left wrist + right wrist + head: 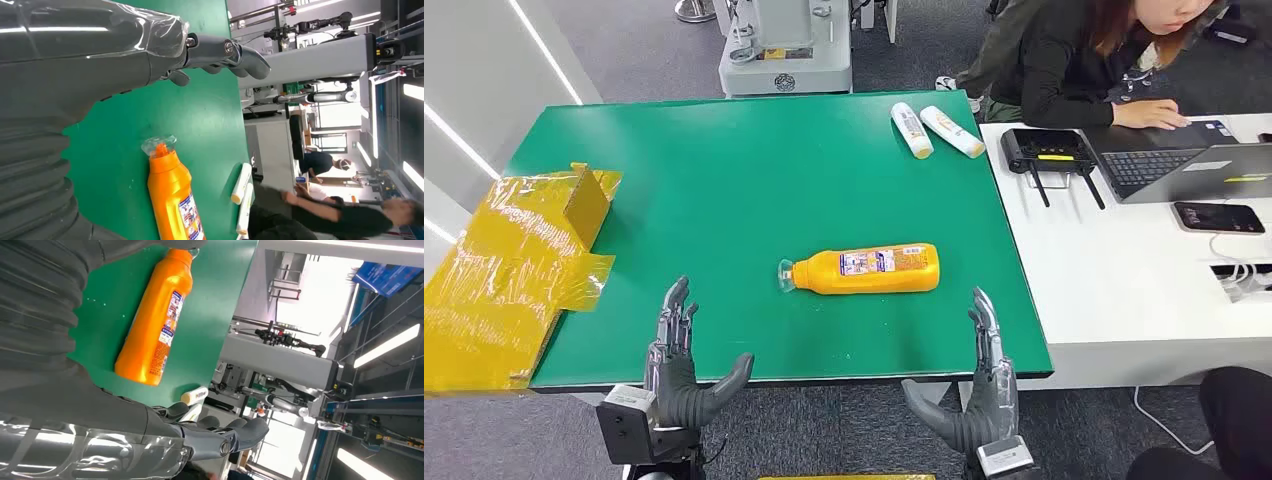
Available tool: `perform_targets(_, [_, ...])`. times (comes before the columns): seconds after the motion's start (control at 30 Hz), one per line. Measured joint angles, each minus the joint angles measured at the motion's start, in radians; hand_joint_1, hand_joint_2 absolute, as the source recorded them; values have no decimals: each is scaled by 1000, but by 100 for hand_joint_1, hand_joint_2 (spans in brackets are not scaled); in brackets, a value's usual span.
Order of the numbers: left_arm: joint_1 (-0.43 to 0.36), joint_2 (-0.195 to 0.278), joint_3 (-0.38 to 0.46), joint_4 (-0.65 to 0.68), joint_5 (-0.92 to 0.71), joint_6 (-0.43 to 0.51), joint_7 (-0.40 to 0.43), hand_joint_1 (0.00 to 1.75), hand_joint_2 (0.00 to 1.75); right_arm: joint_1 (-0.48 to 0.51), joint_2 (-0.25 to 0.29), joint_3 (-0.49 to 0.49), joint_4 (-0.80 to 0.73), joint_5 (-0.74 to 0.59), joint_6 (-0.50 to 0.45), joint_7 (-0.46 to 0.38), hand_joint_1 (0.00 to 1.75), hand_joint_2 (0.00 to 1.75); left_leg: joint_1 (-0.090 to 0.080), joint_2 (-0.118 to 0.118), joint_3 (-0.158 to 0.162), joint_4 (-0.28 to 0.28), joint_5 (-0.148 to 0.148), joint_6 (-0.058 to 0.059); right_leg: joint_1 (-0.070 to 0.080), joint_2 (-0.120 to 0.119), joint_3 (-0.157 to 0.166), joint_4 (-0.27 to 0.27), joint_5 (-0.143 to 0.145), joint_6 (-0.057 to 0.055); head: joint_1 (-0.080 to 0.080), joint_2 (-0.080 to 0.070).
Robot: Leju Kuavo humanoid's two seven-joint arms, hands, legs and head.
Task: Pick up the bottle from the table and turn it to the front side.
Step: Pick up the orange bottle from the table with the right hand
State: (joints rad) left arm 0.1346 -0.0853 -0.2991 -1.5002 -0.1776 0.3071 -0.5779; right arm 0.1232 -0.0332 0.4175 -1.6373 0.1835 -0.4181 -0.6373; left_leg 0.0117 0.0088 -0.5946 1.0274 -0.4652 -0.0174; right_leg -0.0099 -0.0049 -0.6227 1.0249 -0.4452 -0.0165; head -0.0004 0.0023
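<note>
Not yet started: orange bottle (864, 269) lying flat mid green table (724, 180), label up, with left hand (679, 365) and right hand (974, 385) spread, holding nothing, at table's near edge.

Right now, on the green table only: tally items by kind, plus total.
Orange bottle, lying on its side: 1
White tubes, far edge: 2
Yellow taped cardboard, left edge: 1
Total: 4
Each robot hand, left and right, is open at the near edge, holding nothing.
</note>
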Motion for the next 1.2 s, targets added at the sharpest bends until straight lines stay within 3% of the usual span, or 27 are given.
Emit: perform_targets(1.2, [8,-9,0,-27,-32,7,32,0,175,4,22,-1,-24,38,38,22,0,175,0,0,0,0,0,0,0,0,0,0,0,0,0,0])
